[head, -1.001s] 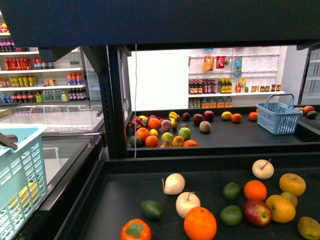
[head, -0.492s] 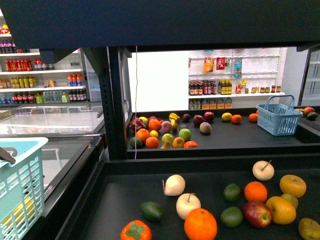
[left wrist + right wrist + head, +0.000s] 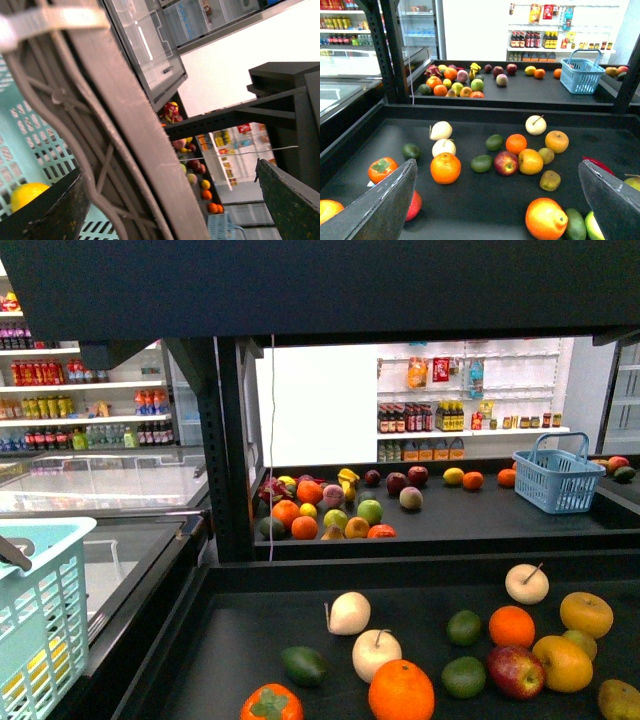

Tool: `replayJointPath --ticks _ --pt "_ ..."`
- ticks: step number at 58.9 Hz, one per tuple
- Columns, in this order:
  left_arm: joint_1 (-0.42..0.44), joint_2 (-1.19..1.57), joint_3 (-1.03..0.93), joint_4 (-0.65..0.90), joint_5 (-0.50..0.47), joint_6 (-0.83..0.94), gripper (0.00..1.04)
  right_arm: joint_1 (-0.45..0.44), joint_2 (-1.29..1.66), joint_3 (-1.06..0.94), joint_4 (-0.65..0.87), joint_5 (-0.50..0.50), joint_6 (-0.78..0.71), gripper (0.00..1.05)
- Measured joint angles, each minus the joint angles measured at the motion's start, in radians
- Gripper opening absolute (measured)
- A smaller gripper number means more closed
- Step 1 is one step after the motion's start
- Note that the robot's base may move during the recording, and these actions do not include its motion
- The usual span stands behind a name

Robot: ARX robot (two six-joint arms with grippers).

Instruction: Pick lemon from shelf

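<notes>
Biggest thing first: the black shelf [image 3: 420, 566] fills everything ahead of both pincers. Its near tray is right under and in front of the right pincer [image 3: 497, 164], and a second fruit-covered tray sits well beyond it.

Next is the turquoise basket [image 3: 40, 610], hanging at the left pincer [image 3: 170, 170]. Its grey handle [image 3: 115, 125] runs straight through the gap between the fingers. As far as I can tell those fingers are spread wide, so the handle is hooked rather than squeezed. The right pincer is spread wide too, with nothing in it.

The lemon [image 3: 27, 194] looks to be already down inside the basket, below the left pincer and close to one finger. So I'd call the pick pretty much done.

What could go wrong:
- The handle only rests between spread fingers, so a quick swing or tilt of the left arm could let the basket slide off and dump the lemon.
- If the right arm goes in again, the golden fruits [image 3: 530, 161] just ahead of it are easy lookalikes to grab by mistake.
</notes>
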Motion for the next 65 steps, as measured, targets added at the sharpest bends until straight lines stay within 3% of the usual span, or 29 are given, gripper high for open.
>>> replayJointPath --ticks 14,26,29,32,36,40,42,52,65 --pt "0.017 -0.169 0.007 -0.293 -0.052 0.189 0.97 0.000 0.000 0.000 0.000 0.000 0.000 0.97" --pt "0.027 -0.526 -0.075 -0.513 -0.060 0.471 0.96 0.000 0.000 0.000 0.000 0.000 0.000 0.97" --pt "0.020 -0.649 -0.150 -0.439 0.075 0.612 0.86 0.000 0.000 0.000 0.000 0.000 0.000 0.97" --pt "-0.019 -0.775 -0.223 -0.450 0.100 0.761 0.77 0.000 0.000 0.000 0.000 0.000 0.000 0.97" --pt "-0.122 -0.959 -0.331 -0.536 0.029 0.888 0.65 0.000 0.000 0.000 0.000 0.000 0.000 0.97" --pt "-0.304 -1.188 -0.453 -0.669 -0.161 0.978 0.49 0.000 0.000 0.000 0.000 0.001 0.000 0.97" --pt "-0.343 -1.253 -0.489 -0.683 -0.176 0.993 0.43 0.000 0.000 0.000 0.000 0.001 0.000 0.97" --pt "-0.380 -1.419 -0.643 -0.640 -0.208 1.029 0.03 0.000 0.000 0.000 0.000 0.000 0.000 0.97" --pt "-0.380 -1.481 -0.743 -0.605 -0.208 1.036 0.03 0.000 0.000 0.000 0.000 0.000 0.000 0.97"
